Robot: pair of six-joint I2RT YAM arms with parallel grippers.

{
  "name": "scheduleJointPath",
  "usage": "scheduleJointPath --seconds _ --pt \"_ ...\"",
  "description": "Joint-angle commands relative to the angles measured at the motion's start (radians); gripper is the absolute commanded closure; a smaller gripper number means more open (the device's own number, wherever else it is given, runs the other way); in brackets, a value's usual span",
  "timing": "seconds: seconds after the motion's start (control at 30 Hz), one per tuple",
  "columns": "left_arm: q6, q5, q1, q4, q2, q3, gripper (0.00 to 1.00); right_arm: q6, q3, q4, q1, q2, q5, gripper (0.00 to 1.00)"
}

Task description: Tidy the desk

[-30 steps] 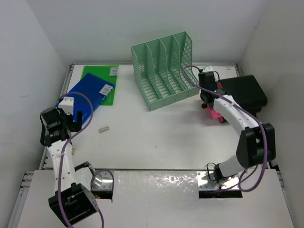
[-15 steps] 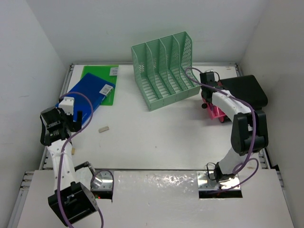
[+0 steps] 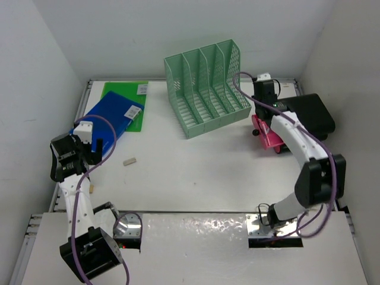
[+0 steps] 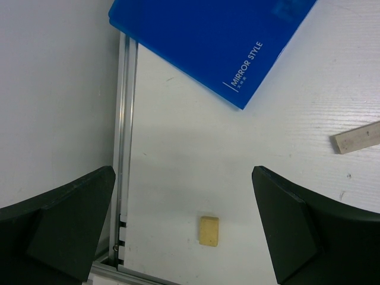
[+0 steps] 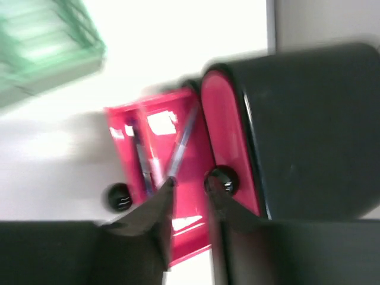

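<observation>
Barely started, I'd say: blue folder (image 3: 110, 119) at 10 o'clock lies loose on the desk (image 3: 196, 178), rack (image 3: 205, 89) looks empty, left claw (image 4: 183, 175) gapes empty, right claw (image 5: 189, 189) is too blurry to tell.

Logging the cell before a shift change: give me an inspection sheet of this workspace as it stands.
Surface: white desk, silver rails along its edges.
Job's things: blue folder overlapping green folder, far left; mint file rack upright, far centre; pink tray beside black case, right.
Clutter: beige stick and small yellow block, loose at left.
Grippers: left gripper open, empty; right gripper over pink tray, fingers close together, view blurred.
Cables: purple cables looping off both arms.
Surroundings: white walls; nothing else seen.
</observation>
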Motion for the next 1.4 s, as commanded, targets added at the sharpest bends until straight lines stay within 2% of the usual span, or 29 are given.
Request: scheduleJointPath --seconds 0.0,0.03,0.13,0.23,0.3,0.37,0.47,0.5,0.57,0.63,0.7,0.93,1.2,1.37 --pt "-0.013 0.017 0.008 0.044 0.002 0.019 0.00 -0.016 -0.013 0.092 0.108 -0.149 -0.048 0.78" --pt "-0.016 0.021 0.008 0.044 0.003 0.019 0.00 -0.064 -0.057 0.110 0.154 -0.166 -0.043 0.87" --pt "-0.020 0.029 0.006 0.038 0.002 0.019 0.00 -0.032 -0.113 0.129 0.171 -0.129 -0.016 0.94" --pt "0.000 0.022 0.009 0.026 -0.007 0.019 0.00 0.016 -0.116 0.130 0.135 -0.054 0.073 0.94" --pt "0.009 0.009 0.008 0.023 -0.014 0.015 0.00 0.057 -0.070 0.109 0.089 -0.017 0.002 0.95" --pt "0.015 0.002 0.006 0.023 -0.024 0.012 0.00 0.049 -0.041 0.089 0.070 0.024 -0.003 0.96" --pt "0.006 0.003 0.008 0.030 -0.027 0.002 0.00 0.007 -0.070 0.136 0.095 -0.001 -0.130 0.94" --pt "0.003 0.012 0.008 0.038 -0.020 -0.006 0.00 -0.054 -0.129 0.170 0.143 -0.017 -0.147 0.94" --pt "-0.012 0.023 0.008 0.043 -0.006 -0.008 0.00 -0.133 -0.188 0.262 0.209 -0.045 -0.107 0.94" --pt "-0.022 0.037 0.008 0.043 0.011 0.000 0.00 -0.185 -0.216 0.273 0.275 -0.037 -0.021 0.96" --pt "-0.029 0.040 0.008 0.040 0.034 0.009 0.01 -0.146 -0.200 0.213 0.279 0.024 0.047 1.00" --pt "-0.014 0.031 0.008 0.041 0.017 -0.001 0.01 -0.112 -0.095 0.060 0.279 0.276 0.301 1.00" --pt "-0.013 0.025 0.008 0.043 0.017 -0.004 0.00 -0.139 -0.056 0.078 0.257 0.331 0.386 1.00" --pt "-0.005 0.017 0.008 0.046 0.014 -0.006 0.00 -0.136 -0.067 0.066 0.176 0.296 0.403 1.00"
